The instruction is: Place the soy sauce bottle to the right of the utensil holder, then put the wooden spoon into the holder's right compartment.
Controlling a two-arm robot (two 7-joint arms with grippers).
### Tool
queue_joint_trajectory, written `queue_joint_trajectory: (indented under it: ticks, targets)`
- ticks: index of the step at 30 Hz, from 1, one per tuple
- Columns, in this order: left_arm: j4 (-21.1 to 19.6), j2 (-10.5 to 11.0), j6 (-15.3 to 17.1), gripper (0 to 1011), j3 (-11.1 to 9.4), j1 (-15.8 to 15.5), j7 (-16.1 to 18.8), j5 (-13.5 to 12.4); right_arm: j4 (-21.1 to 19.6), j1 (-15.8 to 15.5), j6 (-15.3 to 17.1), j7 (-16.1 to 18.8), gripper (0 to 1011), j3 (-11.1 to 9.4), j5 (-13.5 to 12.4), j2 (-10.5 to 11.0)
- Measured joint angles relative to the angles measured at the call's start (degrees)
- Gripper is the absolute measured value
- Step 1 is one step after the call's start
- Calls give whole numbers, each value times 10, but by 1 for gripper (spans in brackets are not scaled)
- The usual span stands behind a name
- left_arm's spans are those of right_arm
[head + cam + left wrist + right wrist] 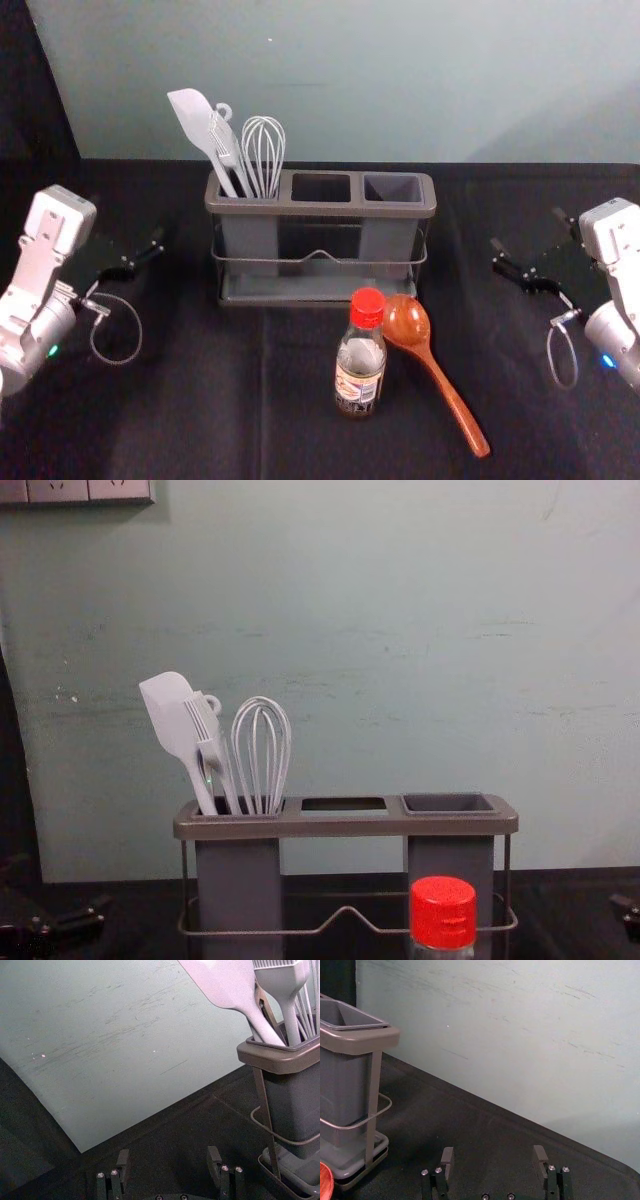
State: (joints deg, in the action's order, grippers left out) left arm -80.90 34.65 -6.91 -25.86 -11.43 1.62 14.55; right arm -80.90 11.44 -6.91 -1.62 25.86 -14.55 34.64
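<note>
Soy sauce bottle (pixel 359 372) upright, cap (pixel 367 307) upward

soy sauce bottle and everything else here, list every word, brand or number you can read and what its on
No text is readable.
Soy sauce bottle: label print too small.
Red cap: faint marks, unclear whether letters.
Wall sockets: slots, no readable text.

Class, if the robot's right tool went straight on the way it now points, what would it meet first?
Probably the pale grey-green wall: the right tool seems aimed past the grey plastic utensil holder. Depth and tilt are unclear, so it might touch the black cloth first.
</note>
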Motion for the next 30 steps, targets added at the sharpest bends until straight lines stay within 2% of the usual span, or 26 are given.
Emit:
queue_joint_trajectory:
  ticks: [24,30]
  targets:
    - [0,0,0,1000,0,0,0,0,0,0,0,0,1003,0,0,0]
    - [0,0,0,1000,0,0,0,0,-43,-36,6,-15,1003,-18,10,12]
